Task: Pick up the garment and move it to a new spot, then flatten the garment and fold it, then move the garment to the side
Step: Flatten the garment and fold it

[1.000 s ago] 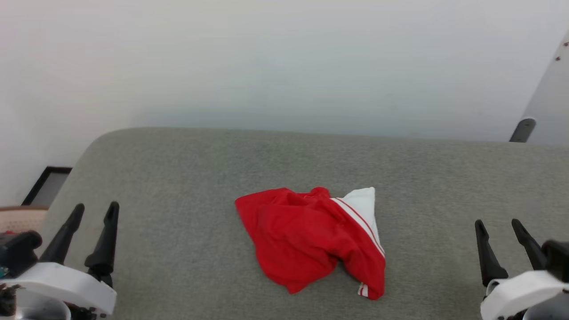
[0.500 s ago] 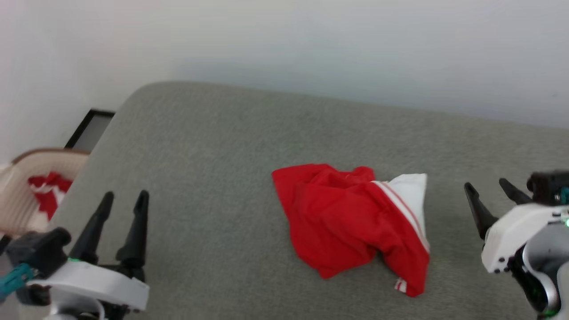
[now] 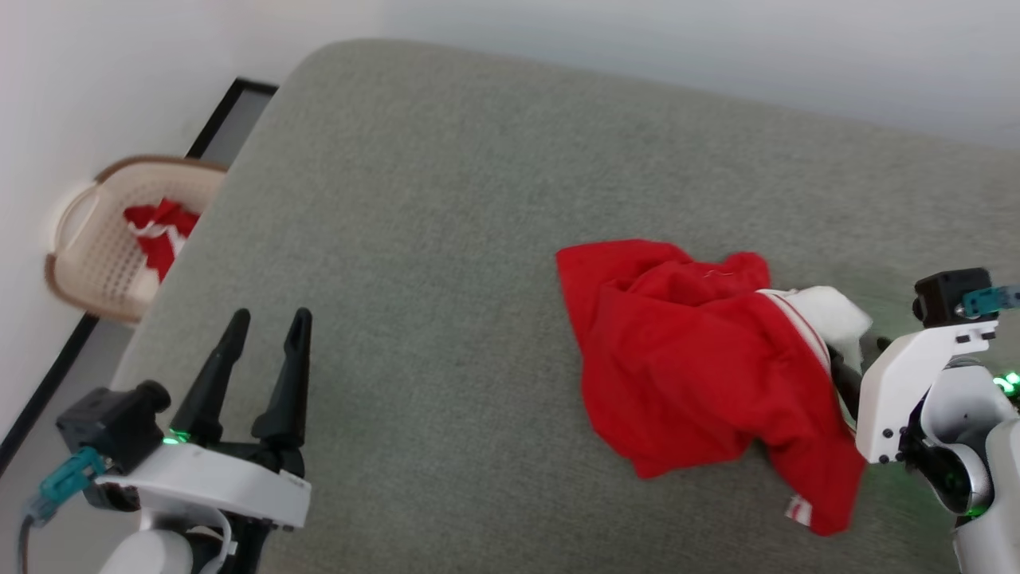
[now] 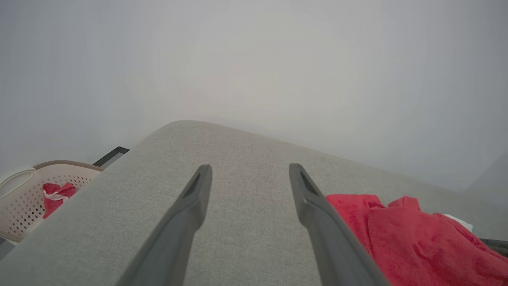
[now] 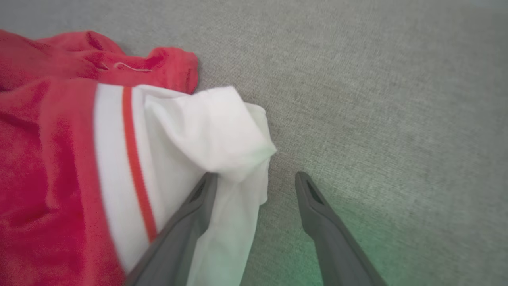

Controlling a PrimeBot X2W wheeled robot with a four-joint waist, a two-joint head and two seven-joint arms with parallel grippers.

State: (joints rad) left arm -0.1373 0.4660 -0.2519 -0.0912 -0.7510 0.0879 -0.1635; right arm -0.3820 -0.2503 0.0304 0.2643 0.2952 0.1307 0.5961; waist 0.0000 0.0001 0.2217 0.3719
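Right fingers (image 5: 178,238) spread, empty, touching white fold of crumpled red garment (image 3: 685,367); left fingers (image 3: 291,375) spread, empty.

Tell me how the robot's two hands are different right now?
The left gripper hangs over bare grey cushion, away from the shirt; the right gripper is right beside the shirt. The left gripper touches nothing; the right gripper has one finger against the white sleeve. Both are open, holding nothing.

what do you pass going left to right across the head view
beige laundry basket with red cloth in it → left gripper, open → red and white garment, crumpled → right gripper, open, at the garment's white sleeve edge
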